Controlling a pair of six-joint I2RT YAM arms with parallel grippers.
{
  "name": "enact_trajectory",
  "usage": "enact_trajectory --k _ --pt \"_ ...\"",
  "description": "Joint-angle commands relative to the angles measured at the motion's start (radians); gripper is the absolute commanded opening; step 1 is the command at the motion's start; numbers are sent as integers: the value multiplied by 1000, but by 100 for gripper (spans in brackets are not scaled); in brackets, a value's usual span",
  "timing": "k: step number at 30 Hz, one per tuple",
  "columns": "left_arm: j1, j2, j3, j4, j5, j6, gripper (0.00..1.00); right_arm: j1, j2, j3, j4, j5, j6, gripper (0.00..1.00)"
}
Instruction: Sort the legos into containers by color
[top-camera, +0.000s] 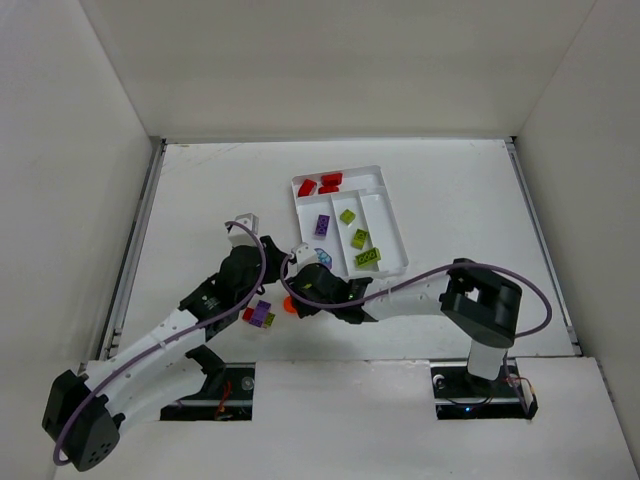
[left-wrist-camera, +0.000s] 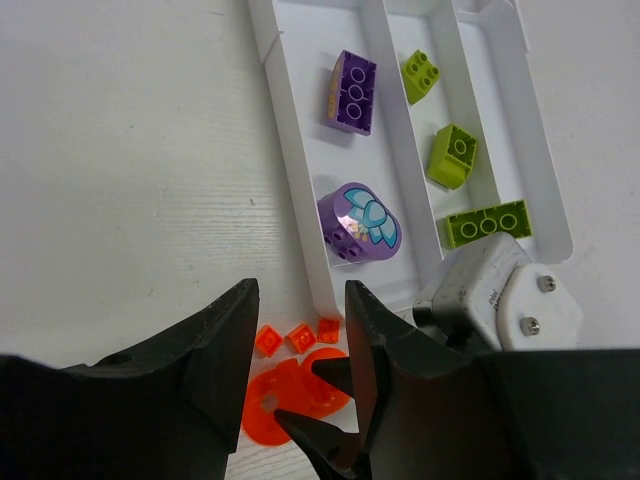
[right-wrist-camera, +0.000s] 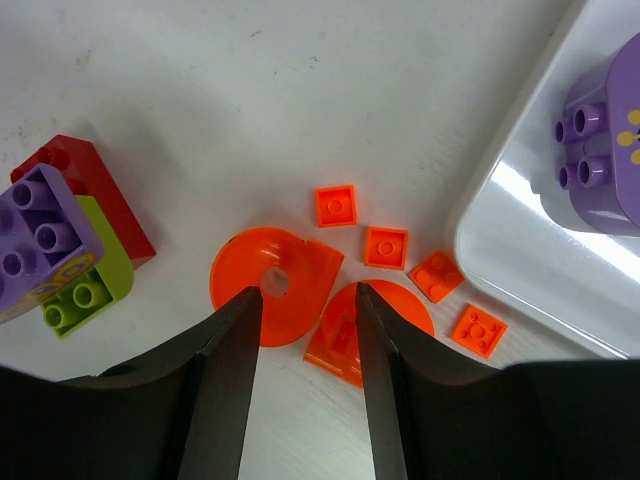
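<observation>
Jaws parted, empty, both sides: I hold right gripper (right-wrist-camera: 308, 300) astride loose translucent-orange plastic legos (right-wrist-camera: 385, 245) for pickup, left gripper (left-wrist-camera: 300, 300) hovering nearby.

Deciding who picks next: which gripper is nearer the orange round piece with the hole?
Right. The right gripper straddles the orange round piece, jaws open just above it; the left gripper hovers higher over the same spot, also open.
</observation>
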Motion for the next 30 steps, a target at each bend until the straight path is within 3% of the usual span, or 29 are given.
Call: enact_trajectory --k 1,10,15,21,30 --pt "8 -33 15 21 -3 10 38 0 1 40 -4 -7 -5 48" --pt "10 -46 14 20 -3 8 38 -1 42 43 3 -36 37 37" --pt "8 -53 12 15 -3 7 38 -17 33 23 25 -33 60 23" --pt "11 -58 20 9 -3 10 38 -17 -82 -44 113 -13 92 12" --pt "-42 -60 49 -6 -6 -16 37 -164 -353 -211 174 8 124 10"
